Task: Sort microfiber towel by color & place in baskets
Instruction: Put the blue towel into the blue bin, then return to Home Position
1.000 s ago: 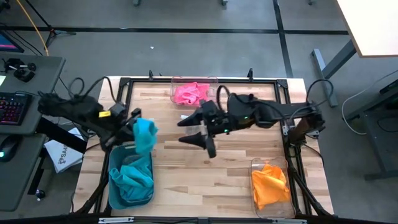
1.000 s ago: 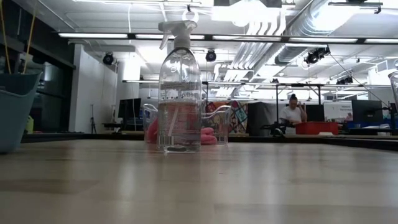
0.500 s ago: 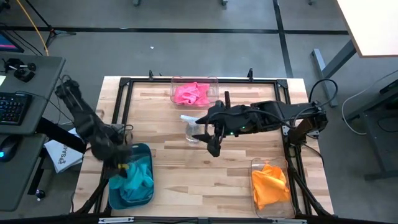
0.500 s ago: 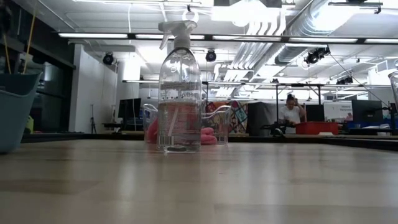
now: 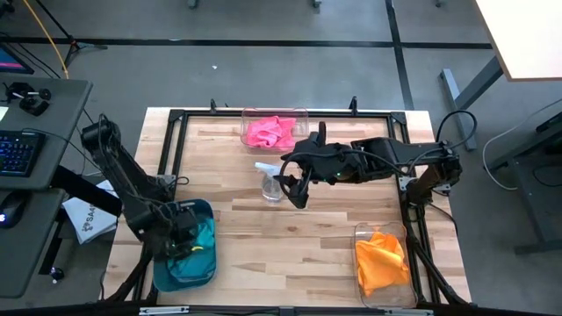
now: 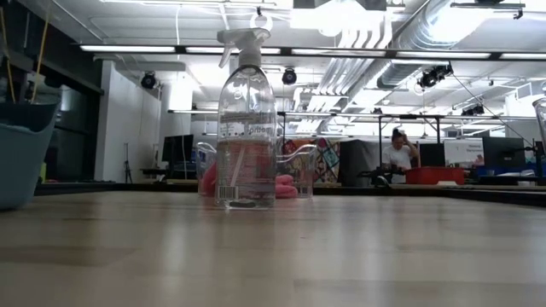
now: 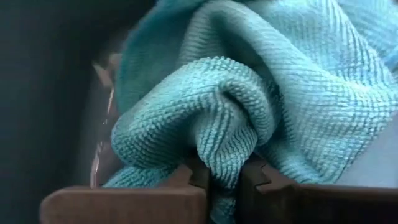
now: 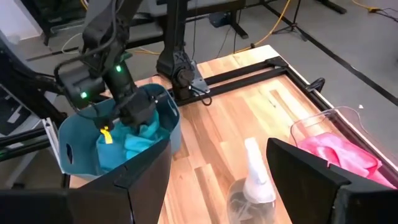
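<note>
Near the middle of the pale wooden table (image 5: 290, 237), a small clear plastic spray bottle (image 5: 270, 181) stands upright, just beside the right gripper (image 5: 294, 186), whose fingers are spread wide with nothing between them. Behind the bottle, a clear rectangular plastic basket (image 5: 274, 130) at the far edge is filled with a crumpled bright pink cloth (image 5: 270, 132). At the near right corner, a second clear basket (image 5: 381, 261) is filled with an orange cloth (image 5: 381, 258). At the near left, the left gripper (image 7: 222, 180) is lowered into the opaque teal plastic basket (image 5: 186, 254), and a fold of ribbed teal-blue microfiber towel (image 7: 249, 112) is pinched between its closed fingers, bunched above other teal cloth.
</note>
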